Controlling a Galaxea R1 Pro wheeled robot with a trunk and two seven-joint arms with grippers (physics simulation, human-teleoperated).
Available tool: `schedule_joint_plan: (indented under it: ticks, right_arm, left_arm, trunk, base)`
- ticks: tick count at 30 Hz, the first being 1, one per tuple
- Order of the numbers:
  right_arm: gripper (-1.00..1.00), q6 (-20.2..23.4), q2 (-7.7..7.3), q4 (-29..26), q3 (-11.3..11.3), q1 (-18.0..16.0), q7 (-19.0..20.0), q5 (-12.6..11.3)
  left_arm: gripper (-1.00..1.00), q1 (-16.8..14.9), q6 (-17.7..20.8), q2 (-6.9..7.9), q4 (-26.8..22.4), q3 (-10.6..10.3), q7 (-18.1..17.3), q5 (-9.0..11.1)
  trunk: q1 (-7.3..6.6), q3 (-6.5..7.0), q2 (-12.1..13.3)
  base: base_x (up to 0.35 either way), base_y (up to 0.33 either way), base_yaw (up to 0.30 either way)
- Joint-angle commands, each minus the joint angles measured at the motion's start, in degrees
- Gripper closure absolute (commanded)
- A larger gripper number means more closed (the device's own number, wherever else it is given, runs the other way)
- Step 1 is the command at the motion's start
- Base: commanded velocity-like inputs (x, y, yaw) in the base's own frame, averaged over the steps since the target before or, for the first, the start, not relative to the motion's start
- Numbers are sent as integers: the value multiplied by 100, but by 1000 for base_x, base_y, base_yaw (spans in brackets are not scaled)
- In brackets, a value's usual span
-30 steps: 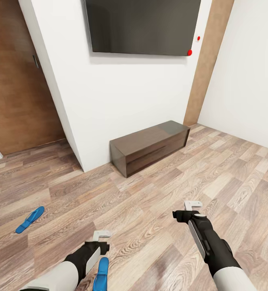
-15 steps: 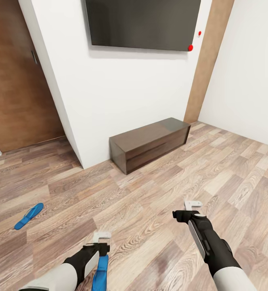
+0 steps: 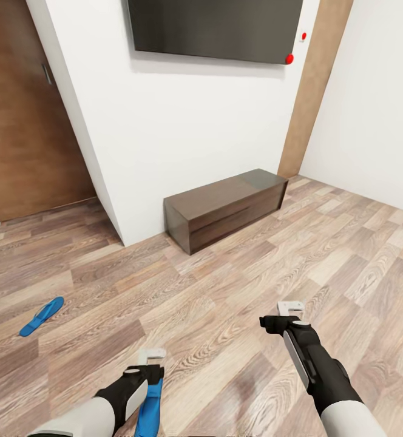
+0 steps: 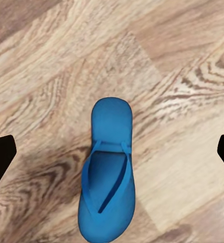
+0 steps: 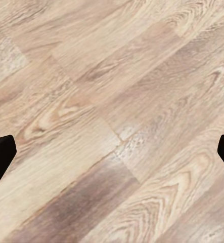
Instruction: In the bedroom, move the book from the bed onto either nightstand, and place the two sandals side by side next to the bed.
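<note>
One bright blue sandal (image 4: 107, 172) lies flat on the wood-plank floor directly under my left gripper (image 3: 152, 357), whose fingertips (image 4: 0, 157) stand wide apart on either side of it without touching it. In the head view this sandal (image 3: 150, 403) pokes out beneath the left wrist. The second blue sandal (image 3: 41, 316) lies on the floor well off to the left. My right gripper (image 3: 289, 311) hangs open over bare floor with nothing between its fingers. The bed, the book and the nightstand are out of view.
A long low dark brown cabinet (image 3: 226, 208) stands against the white wall under a wall-mounted black screen (image 3: 213, 27). A brown wooden door (image 3: 25, 121) is at the left. Open plank floor stretches ahead and to the right.
The whole picture has slid upward a little, so the camera moved. My left gripper sits slightly lower in the view, still over the near sandal. The right arm holds its pose.
</note>
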Motion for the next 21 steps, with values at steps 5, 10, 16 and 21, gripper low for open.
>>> schedule_joint_plan:
  ticks: [5,10,16,21]
  right_arm:
    - [-100,29,-2,-7,4,-2,-18,-3]
    - [-100,29,-2,-7,4,-2,-17,-3]
    - [-100,24,-1,-12,4,-2,-21,-3]
    - [-100,37,-2,-134,4,-2,-22,-3]
  left_arm:
    - [-100,3,-164,4,15,-21,26,31]
    - [-100,8,-252,9,74,-21,27,28]
    - [-100,2,-172,11,71,-17,26,35]
    - [-100,-32,777,10,-310,-28,27,25]
  trunk:
    - [109,-140,-204]
    - [219,-274,-405]
    - [351,-436,-645]
    - [364,-591,-652]
  base:
    - [0,0,0]
    - [0,0,0]
    - [0,0,0]
    - [0,0,0]
